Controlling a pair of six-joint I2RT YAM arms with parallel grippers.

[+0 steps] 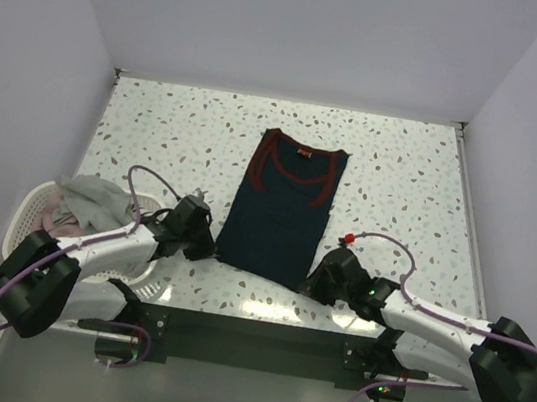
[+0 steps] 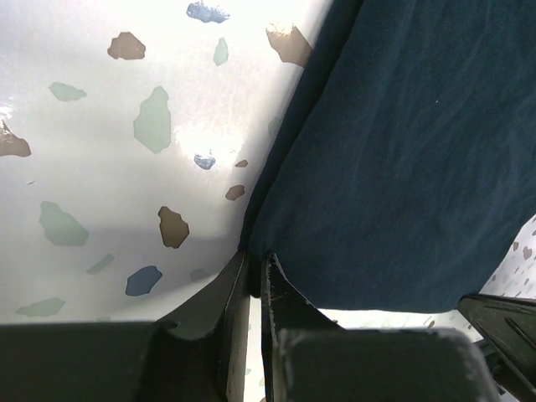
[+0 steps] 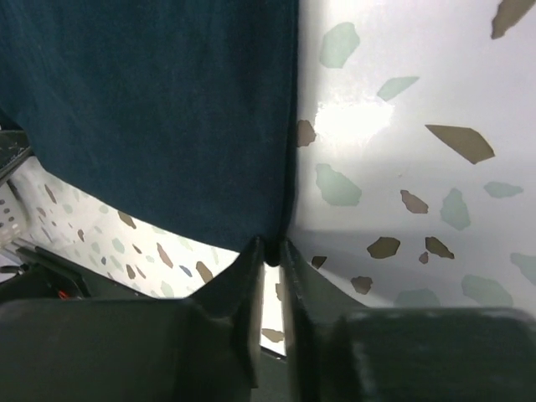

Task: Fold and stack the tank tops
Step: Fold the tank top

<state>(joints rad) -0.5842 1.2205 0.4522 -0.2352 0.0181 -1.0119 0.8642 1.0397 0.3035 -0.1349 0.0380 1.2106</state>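
A navy tank top [image 1: 283, 208] with dark red trim lies flat on the speckled table, neck at the far end. My left gripper [image 1: 209, 249] is shut on its near left hem corner; the left wrist view shows the navy cloth [image 2: 402, 167] pinched between the fingertips [image 2: 255, 264]. My right gripper [image 1: 308, 286] is shut on the near right hem corner; the right wrist view shows the cloth [image 3: 151, 109] pinched at the tips [image 3: 270, 249]. Pale pinkish and grey tops [image 1: 92, 200] lie heaped in the basket at the left.
A white slotted basket [image 1: 29, 211] stands at the table's left near edge, under the left arm. White walls close the table on three sides. The black mounting bar [image 1: 248, 335] runs along the near edge.
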